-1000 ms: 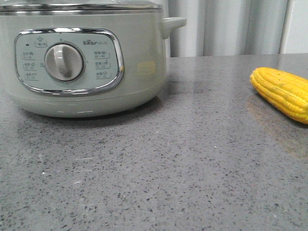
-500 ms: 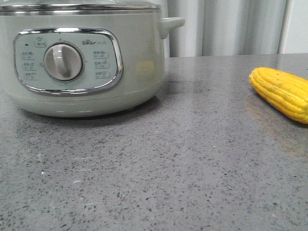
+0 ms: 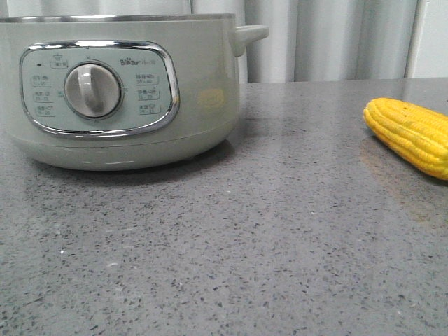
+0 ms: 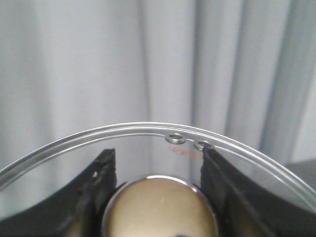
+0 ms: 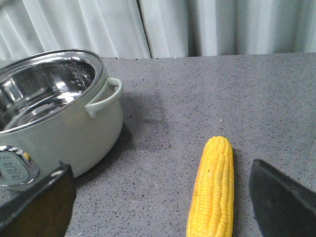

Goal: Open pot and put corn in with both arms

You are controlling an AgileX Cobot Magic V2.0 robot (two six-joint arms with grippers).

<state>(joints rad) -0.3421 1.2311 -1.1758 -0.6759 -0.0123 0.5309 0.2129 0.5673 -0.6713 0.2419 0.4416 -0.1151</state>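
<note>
Your pale green round electric pot point(image 3: 119, 91) sits left on grey speckled stone counter point(image 3: 266, 238), chrome-framed dial panel facing you, steel rim uncovered, shiny steel bowl open in right wrist view. Your left gripper point(image 4: 158, 182) clamps round chrome-rimmed tan knob point(image 4: 159, 207) of clear glass lid point(image 4: 148, 129), lid held up before pale curtain point(image 4: 74, 64). Bright yellow corn cob point(image 5: 213, 190) lies on counter, well right of pot. Your right gripper point(image 5: 163, 197) spread wide, black fingers point(image 5: 284, 200) flanking cob, not touching
</note>
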